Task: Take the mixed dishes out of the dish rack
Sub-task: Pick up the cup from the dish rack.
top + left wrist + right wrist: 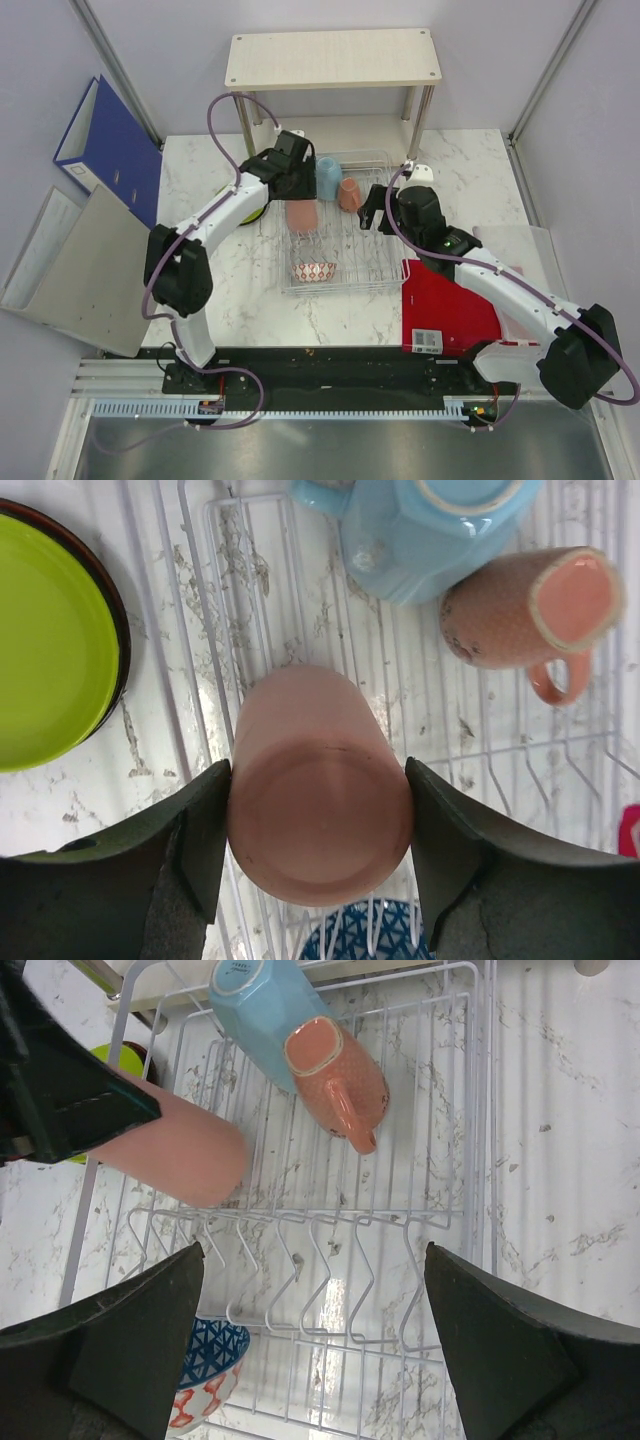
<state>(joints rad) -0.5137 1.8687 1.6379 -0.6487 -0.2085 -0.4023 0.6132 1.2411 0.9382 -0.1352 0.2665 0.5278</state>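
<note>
My left gripper [298,198] [320,780] is shut on the tall pink cup [302,216] [320,800], one jaw on each side of it, over the dish rack [365,262] [600,760] [455,1160]. The light blue cup [328,178] [430,525] [262,1010] and the terracotta mug [349,194] [520,610] [335,1080] lie together at the rack's far end. The patterned bowl [314,271] [370,935] [205,1370] sits at its near left. The lime-green plate [45,630] rests on the dark plate [118,610] on the table left of the rack. My right gripper [372,215] [315,1260] is open and empty above the rack.
A beige two-tier wooden shelf [330,58] stands behind the rack. A blue binder [110,150] and a grey board [75,265] lean at the left. A red sheet [445,305] lies right of the rack, under my right arm.
</note>
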